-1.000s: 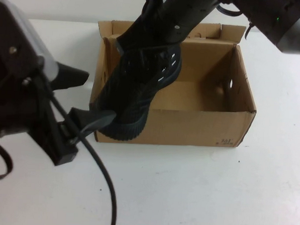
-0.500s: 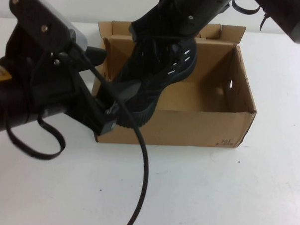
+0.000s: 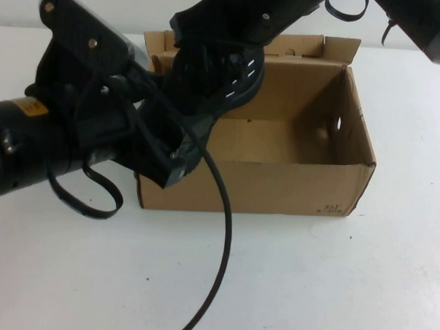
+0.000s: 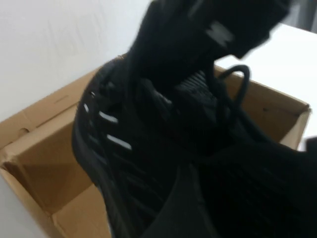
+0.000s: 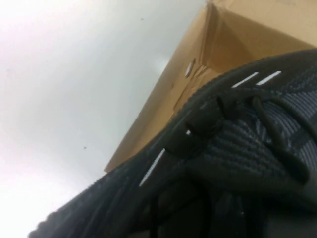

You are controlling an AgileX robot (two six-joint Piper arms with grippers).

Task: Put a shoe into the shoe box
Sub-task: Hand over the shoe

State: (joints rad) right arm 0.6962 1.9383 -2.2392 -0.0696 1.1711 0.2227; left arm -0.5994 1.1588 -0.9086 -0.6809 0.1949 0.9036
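Note:
The black mesh shoe (image 3: 220,81) with white dashes hangs tilted over the left end of the brown cardboard shoe box (image 3: 277,186). Its upper end is gripped from above by my right gripper (image 3: 233,27), which is shut on it. Its lower end hangs above and in front of the box's left front wall. My left gripper (image 3: 167,115) reaches in from the left, open wide, with a finger on either side of that lower end. In the left wrist view the shoe (image 4: 129,148) fills most of the frame over the box (image 4: 39,158). The right wrist view shows laces and mesh of the shoe (image 5: 237,144) against the box (image 5: 173,84).
The box stands on a white table (image 3: 332,279) with a pale wall behind it. A black cable (image 3: 220,238) from the left arm loops across the table in front of the box. The box floor (image 3: 279,142) at its right half is bare cardboard.
My left arm has swung in from the left to the box, bringing its open gripper up around the shoe's lower end. The shoe has shifted slightly up and left in the right gripper.

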